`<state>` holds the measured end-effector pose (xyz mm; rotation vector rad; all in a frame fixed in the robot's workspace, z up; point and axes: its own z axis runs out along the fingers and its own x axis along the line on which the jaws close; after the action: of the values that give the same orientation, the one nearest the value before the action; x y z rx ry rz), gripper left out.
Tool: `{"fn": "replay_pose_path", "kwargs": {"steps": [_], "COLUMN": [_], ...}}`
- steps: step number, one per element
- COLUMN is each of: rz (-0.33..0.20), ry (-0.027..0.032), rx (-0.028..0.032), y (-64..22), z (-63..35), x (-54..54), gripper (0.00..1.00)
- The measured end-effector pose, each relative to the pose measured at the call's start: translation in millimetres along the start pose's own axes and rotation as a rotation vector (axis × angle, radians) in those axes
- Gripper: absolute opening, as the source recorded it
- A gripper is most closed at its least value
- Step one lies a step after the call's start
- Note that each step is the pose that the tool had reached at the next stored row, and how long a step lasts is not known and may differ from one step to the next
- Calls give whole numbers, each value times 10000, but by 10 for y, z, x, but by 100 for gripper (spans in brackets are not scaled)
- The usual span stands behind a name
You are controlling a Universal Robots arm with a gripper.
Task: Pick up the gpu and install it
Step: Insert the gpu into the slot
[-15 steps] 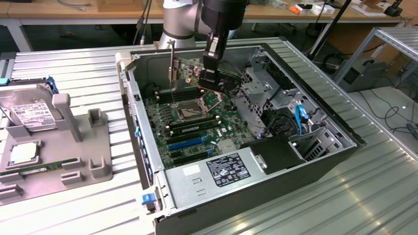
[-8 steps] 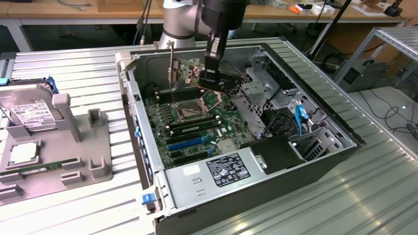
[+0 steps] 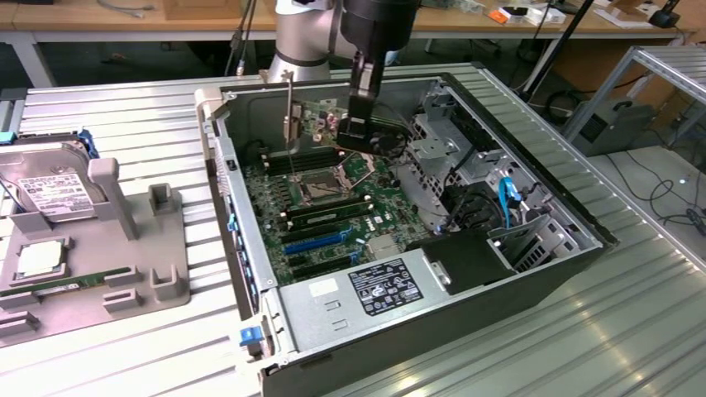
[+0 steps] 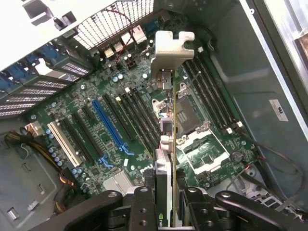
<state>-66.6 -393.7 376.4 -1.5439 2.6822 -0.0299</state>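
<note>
Little of the writing can be read. The black label [image 3: 384,289] on the silver power-supply box at the near end of the open black computer case [image 3: 551,273] carries white symbols and lines too small to make out. The white label on the silver hard drive [image 3: 50,192] is likewise illegible. That drive stands in a grey plastic fixture tray [image 3: 165,285] by the edge of the ribbed metal bench [image 3: 617,331] on the exterior view's left. A white sticker [image 4: 278,109] on the case's inner wall shows dark print that cannot be read. A small green mark on the card just beside the fingers cannot be made out either.

The black gripper [image 3: 359,126] [image 4: 166,204] is clamped on the gpu [image 3: 320,124] [image 4: 164,166], a thin flat card with a silver metal end bracket. The fingers press on its two faces at one end. The card stands upright on edge, inside the case at its far end. It reaches out from the claw towards the exterior view's left, with the bracket at the end away from the fingers. Below it lies the green motherboard [image 4: 139,82]. The card hangs beside the square silver processor socket [image 3: 326,186] [image 4: 192,120] and apart from the long blue expansion slot [image 4: 110,127]. Whether its lower edge touches the board cannot be told.
</note>
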Motion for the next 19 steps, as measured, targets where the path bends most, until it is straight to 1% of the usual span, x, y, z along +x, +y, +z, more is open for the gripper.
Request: {"fn": "replay_pose_path", "kwargs": {"steps": [11, 19], "rz": [-611, -1228], "ry": [-24, -49], "rx": [-19, -38], "y": [-10, -17], "z": [3, 5], "x": [-6, -10], "gripper": [27, 27]}}
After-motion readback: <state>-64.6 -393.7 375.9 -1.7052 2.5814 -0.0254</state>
